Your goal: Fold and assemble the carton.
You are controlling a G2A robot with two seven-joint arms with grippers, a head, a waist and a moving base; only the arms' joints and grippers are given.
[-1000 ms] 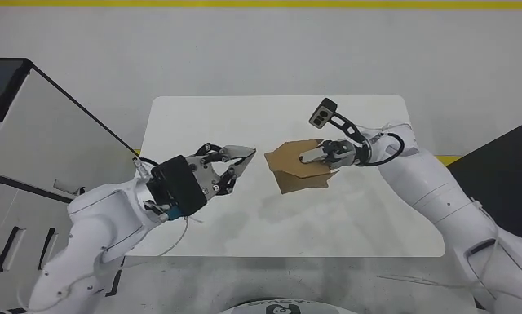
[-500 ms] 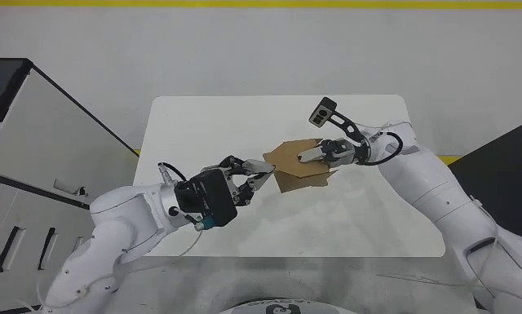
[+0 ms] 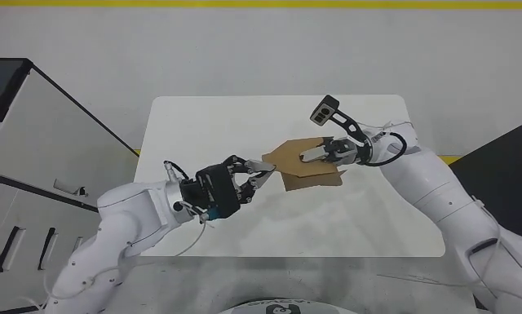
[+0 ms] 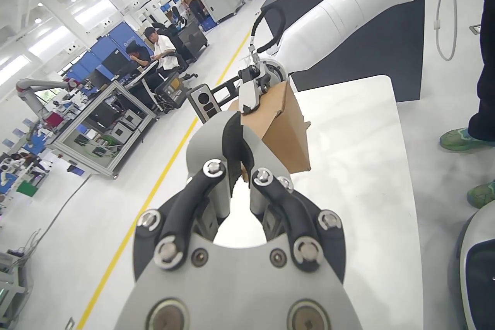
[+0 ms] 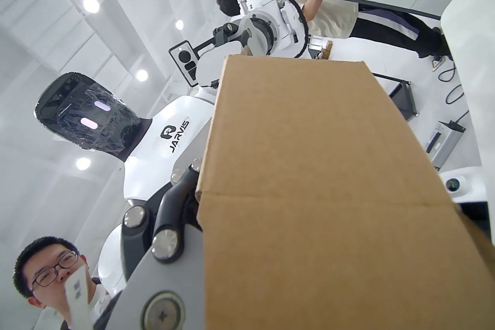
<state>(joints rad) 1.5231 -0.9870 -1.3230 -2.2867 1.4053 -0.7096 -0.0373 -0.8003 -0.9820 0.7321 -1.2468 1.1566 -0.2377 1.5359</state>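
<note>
White table lies under both arms, where from the left the left gripper is shut empty with its tips at the left corner of the brown carton at mid-table (resting or just lifted, unclear), and on the right the right gripper clamps its upper panel.

we can read no text, number or brand on the carton or on the tabletop. in the right wrist view a small label with a yellow triangle lies on the floor, and its print is too small for us to make out.
</note>
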